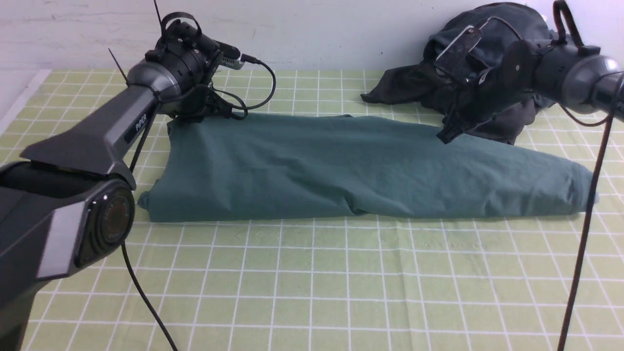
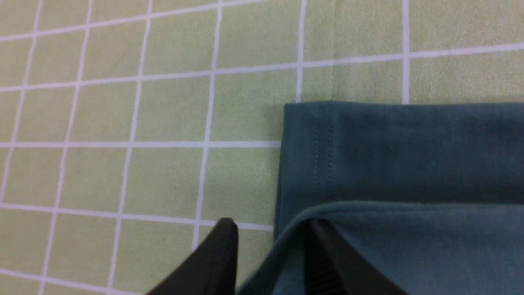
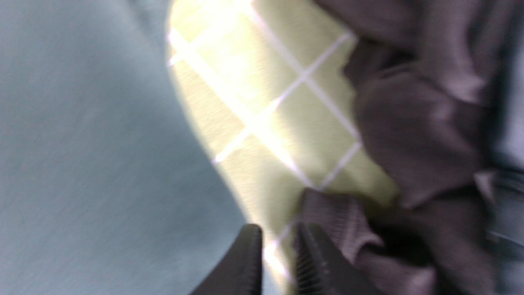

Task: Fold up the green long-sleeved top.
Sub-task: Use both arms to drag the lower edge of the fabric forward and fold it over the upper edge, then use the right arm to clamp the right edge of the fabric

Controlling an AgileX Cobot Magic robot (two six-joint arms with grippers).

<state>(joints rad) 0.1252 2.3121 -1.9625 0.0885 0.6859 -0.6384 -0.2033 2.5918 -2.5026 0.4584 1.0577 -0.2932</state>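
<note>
The green long-sleeved top (image 1: 351, 165) lies folded into a long band across the table, left to right. My left gripper (image 2: 270, 224) is at the band's far left corner. Its jaws stand apart, and a loose fold of the top's upper layer (image 2: 368, 246) rises between the fingers (image 2: 223, 258). In the front view the left wrist hides those fingers. My right gripper (image 1: 446, 134) hovers at the band's far edge towards the right, beside dark clothes. Its jaws (image 3: 278, 230) are slightly apart, with only table cover showing in the gap. The right wrist view is blurred.
A heap of dark charcoal garments (image 1: 487, 53) lies at the back right, touching the top's far edge. A green checked cloth (image 1: 312, 282) covers the table. A white wall runs along the back. Cables hang from both arms.
</note>
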